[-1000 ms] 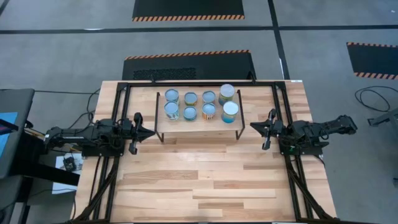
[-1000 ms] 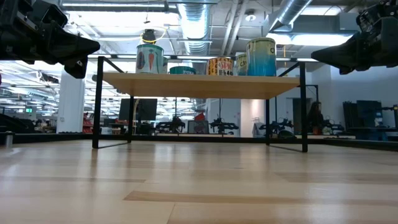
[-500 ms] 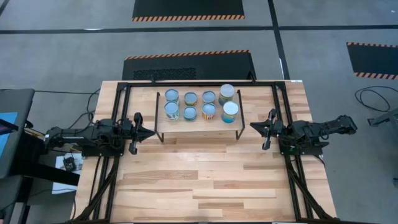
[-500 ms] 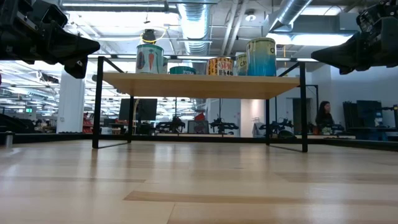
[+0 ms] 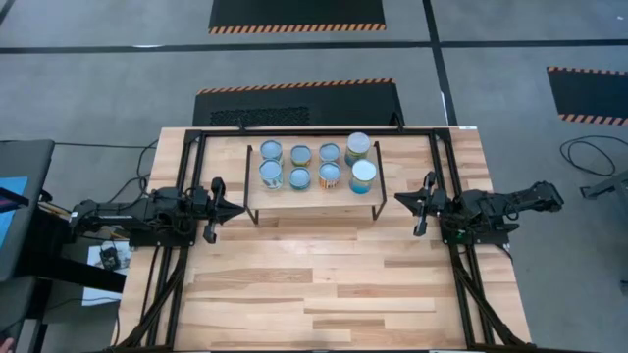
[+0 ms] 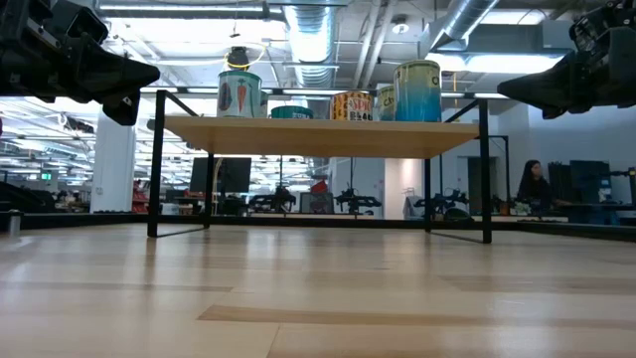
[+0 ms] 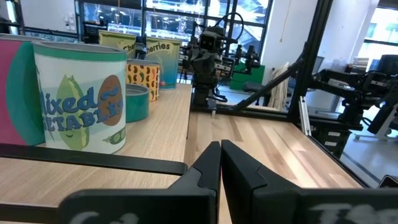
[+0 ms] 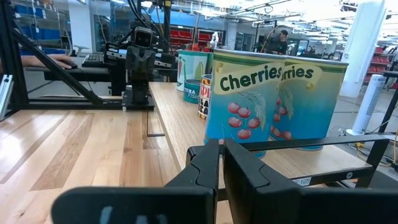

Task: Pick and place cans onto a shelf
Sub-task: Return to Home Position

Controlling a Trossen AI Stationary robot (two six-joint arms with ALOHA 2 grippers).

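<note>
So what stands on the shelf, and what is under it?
Eight cans stand on the shelf, in two rows of four. Under it the low view shows only tabletop; from above the shelf hides that.

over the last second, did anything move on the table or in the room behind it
Only a person in the room behind, seen in the low view, walked toward that picture's right. Nothing was grasped or released. The eight cans on the shelf stayed put, and the left end effector stayed shut and the right end effector slightly open beside it.
</note>
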